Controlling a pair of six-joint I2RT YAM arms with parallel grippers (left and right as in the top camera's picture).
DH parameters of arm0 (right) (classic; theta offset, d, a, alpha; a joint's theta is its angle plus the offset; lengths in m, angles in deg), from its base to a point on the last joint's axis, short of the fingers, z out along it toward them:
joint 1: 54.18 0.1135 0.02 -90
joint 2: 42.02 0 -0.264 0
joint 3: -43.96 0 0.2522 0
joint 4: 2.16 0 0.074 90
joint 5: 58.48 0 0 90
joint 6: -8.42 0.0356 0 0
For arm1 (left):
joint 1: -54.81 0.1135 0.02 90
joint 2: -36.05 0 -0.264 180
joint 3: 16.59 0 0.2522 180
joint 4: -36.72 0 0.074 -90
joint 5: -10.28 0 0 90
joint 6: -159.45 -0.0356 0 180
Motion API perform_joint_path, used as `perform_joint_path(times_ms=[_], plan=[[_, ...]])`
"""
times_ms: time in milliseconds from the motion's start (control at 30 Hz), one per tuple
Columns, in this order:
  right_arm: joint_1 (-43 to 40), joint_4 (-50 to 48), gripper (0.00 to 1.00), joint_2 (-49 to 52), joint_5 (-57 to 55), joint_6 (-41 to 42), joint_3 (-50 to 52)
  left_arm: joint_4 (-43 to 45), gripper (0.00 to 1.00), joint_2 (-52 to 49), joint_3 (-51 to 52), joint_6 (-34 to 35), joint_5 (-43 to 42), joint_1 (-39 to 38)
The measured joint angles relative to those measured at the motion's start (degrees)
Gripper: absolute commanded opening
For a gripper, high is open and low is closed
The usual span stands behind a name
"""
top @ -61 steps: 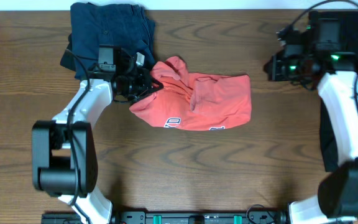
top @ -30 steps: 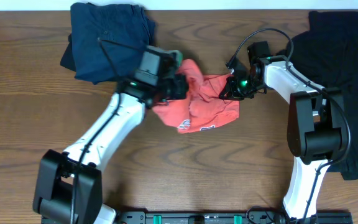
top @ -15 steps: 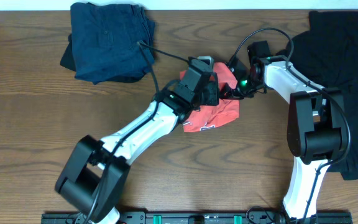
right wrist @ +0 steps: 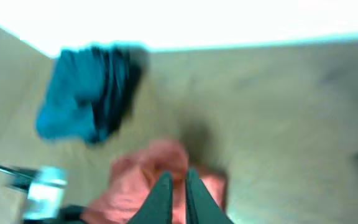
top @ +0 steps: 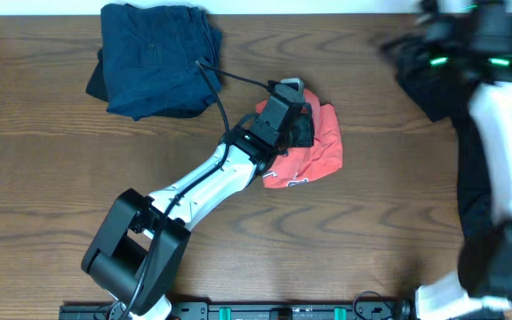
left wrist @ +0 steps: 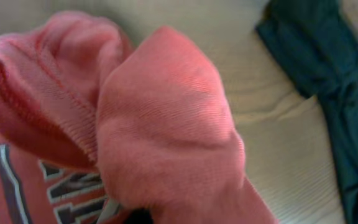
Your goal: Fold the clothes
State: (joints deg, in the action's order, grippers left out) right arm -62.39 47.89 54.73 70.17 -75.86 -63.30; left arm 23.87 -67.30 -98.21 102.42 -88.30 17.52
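T-shirt point(top: 325, 149), centre frame: coral-red. I read the lettering point(left wrist: 61, 185) on it as dark block with a white outline, and the knit shows fine ribbing up close. Navy garment point(top: 154, 55), upper left: dark blue, plain. Black garment point(top: 425, 89), right side: plain, looks green-black on left wrist view. Table point(top: 43, 196): mid-brown wood grain. Left arm point(top: 207, 178): white links, black joints. Right arm point(top: 498, 133): white, with green lights point(top: 435, 62).
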Motion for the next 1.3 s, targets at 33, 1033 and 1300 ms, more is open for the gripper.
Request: perform_joint_path(times_ms=[33,1033,1300], plan=[[-1.51,-0.02,0.14,-2.14,0.09,0.22,-0.26,1.36,0.29,0.00,0.00,-0.17,-0.44,0.02],[2.75,15.80,0.57,-1.73,0.11,-7.67,-0.02,-24.68,0.98,25.46,-5.46,-1.55,0.00,30.86],[22.69,21.73,0.71,4.57,-6.47,-27.98,0.13,-29.05,0.98,23.67,-5.44,-4.59,0.00,33.59]])
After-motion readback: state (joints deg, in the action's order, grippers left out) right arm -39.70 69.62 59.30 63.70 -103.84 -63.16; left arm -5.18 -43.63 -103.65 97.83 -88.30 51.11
